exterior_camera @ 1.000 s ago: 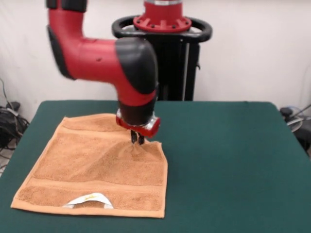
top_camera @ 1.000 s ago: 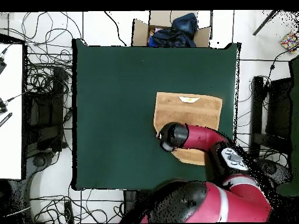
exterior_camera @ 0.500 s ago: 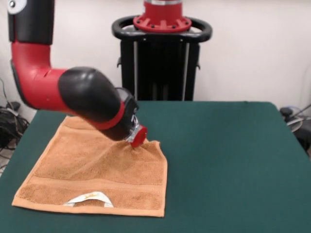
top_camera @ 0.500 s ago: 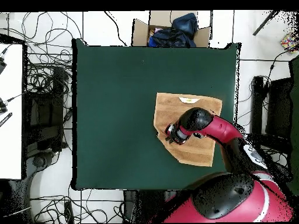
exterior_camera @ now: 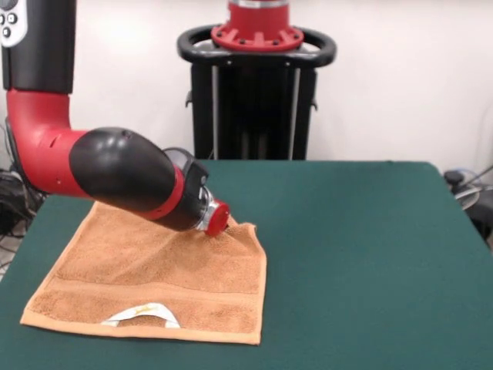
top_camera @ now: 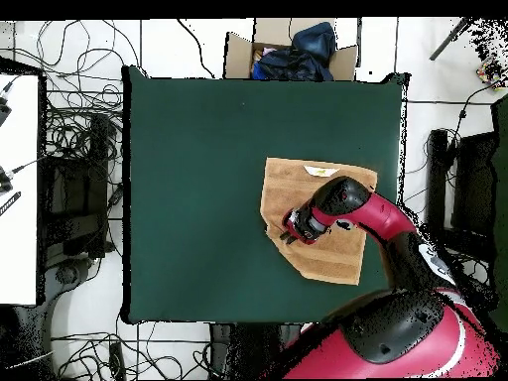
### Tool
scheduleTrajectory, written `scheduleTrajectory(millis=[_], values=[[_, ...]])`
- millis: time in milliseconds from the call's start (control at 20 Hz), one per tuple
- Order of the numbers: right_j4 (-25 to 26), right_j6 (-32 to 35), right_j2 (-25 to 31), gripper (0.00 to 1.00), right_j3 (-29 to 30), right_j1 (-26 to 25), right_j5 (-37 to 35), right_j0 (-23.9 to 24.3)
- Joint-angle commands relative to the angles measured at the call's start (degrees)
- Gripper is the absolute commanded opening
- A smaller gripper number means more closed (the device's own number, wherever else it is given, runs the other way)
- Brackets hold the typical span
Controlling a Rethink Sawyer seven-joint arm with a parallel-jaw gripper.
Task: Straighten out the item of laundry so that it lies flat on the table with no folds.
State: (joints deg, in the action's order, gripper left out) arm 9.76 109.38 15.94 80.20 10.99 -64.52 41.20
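Towel (exterior_camera: pixel 146 285) corner is lying right under the pincer (exterior_camera: pixel 219 229), which is leaning more sideways than a moment ago. I cannot tell if the pincer is pinching the cloth. That corner is staying bunched, so the flattening is not finished. The rest is lying flat on the green surface (exterior_camera: pixel 362 254). A cardboard box (top_camera: pixel 288 55) beyond the surface is holding dark cloth.

The hand towel (exterior_camera: pixel 154 285) lies on the table (exterior_camera: pixel 362 262), toward its left side in the front view. My gripper (exterior_camera: pixel 222 223) is over the towel's far right corner.
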Motion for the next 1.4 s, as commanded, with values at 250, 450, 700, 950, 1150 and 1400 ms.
scheduleTrajectory(millis=[250,450,700,950,1150,1400], values=[[2.89,-11.24,5.17,0.00,-0.80,-6.11,-2.43,-1.22],[6.41,-9.82,1.93,0.00,-3.81,1.49,-2.47,-2.42],[8.74,-10.21,1.17,0.00,-8.12,4.47,-5.46,-2.81],[10.06,-11.09,2.28,0.00,-13.63,1.29,-5.67,-2.24],[11.23,-11.23,2.85,0.00,-16.76,-1.58,-2.53,-2.11],[12.88,-10.34,2.87,0.00,-19.56,-4.11,2.16,-2.27]])
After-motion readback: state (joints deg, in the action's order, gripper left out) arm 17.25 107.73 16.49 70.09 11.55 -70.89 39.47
